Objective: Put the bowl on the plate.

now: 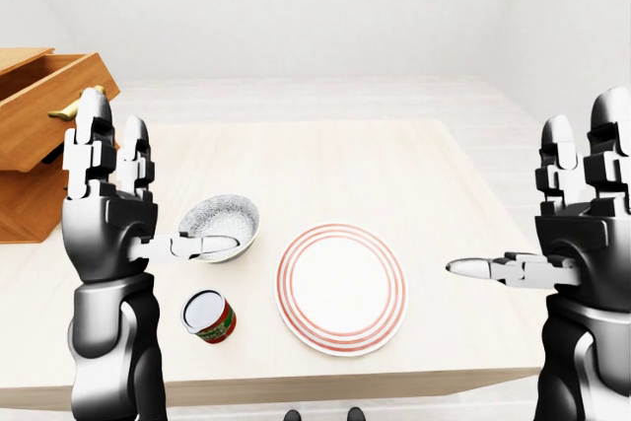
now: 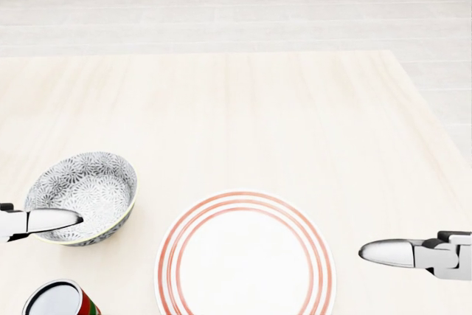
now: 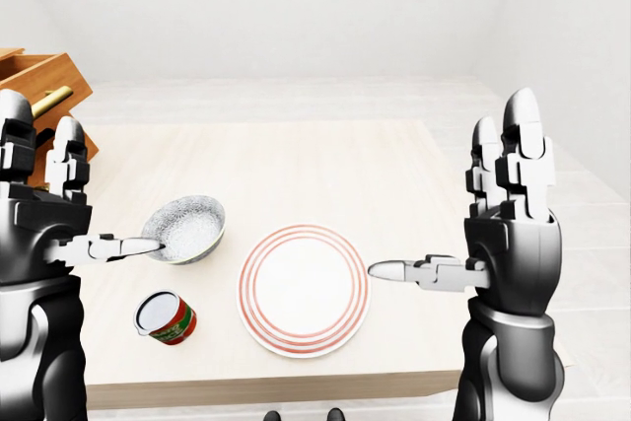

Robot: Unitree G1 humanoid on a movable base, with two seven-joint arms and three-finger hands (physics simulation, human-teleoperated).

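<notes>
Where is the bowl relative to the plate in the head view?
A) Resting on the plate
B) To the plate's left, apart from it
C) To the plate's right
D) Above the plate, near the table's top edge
B: the bowl lies at the left of the head view, with a strip of bare wood between it and the plate.
</notes>
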